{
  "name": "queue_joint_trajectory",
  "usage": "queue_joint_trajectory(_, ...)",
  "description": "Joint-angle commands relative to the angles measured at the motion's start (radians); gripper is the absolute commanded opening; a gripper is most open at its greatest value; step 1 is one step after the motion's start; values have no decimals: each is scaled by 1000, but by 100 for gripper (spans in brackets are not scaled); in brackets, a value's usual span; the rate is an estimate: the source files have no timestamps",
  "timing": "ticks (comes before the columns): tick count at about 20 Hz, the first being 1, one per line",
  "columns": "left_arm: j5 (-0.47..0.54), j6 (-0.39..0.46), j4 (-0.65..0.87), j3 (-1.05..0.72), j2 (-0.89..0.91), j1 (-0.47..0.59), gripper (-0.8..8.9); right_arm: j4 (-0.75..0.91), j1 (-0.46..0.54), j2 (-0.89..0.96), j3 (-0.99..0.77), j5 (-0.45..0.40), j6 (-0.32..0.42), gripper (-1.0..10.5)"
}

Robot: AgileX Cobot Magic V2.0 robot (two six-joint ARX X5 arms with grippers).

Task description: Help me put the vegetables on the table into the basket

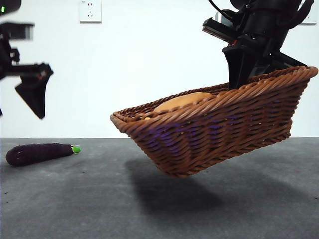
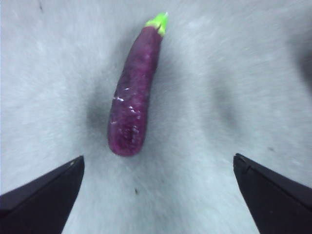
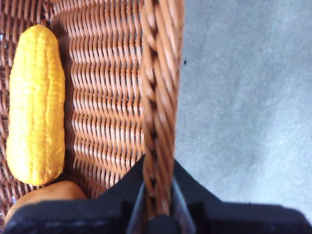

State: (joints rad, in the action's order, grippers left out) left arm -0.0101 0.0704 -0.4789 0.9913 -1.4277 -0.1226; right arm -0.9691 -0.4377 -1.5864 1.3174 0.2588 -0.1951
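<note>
My right gripper [image 3: 157, 195] is shut on the braided rim of the brown wicker basket [image 1: 209, 132] and holds it tilted in the air above the table; it shows as the dark arm [image 1: 254, 45] at the top right in the front view. Inside the basket [image 3: 105, 97] lie the yellow corn cob [image 3: 35, 105] and the tan potato [image 3: 46, 192], whose top also shows in the front view [image 1: 183, 101]. The purple eggplant [image 1: 39, 153] lies on the table at the left. My left gripper [image 2: 156, 190] is open above the eggplant [image 2: 134, 95].
The dark grey table [image 1: 75, 199] runs under everything, with the basket's shadow [image 1: 169, 191] below it. A white wall with a socket [image 1: 89, 11] stands behind.
</note>
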Motion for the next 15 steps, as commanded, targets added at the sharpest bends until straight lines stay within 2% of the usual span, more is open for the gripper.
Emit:
queue_joint_trajectory(1,-27,44,55,-4,-84,32,624,2,0,-1,-8,10,-10,-8)
queue_joint_trajectory(6,-19,36,166,-3,-224,41,611,-1,0,-1,-8,10,-10,-8)
queue_joint_trajectory(8,-15,35,192,-3,-242,41,452,-1,0,0,-8,10,-10,-8)
queue_joint_trajectory(11,-16,33,187,-3,-278,52,430,1,0,0,-8,5,-10,-8)
queue_joint_trajectory(12,-16,29,188,-3,-291,53,357,1,0,0,-8,-2,-8,-8)
queue_joint_trajectory(15,-16,26,197,-3,-305,53,-8,0,0,-1,-8,-5,-6,-8)
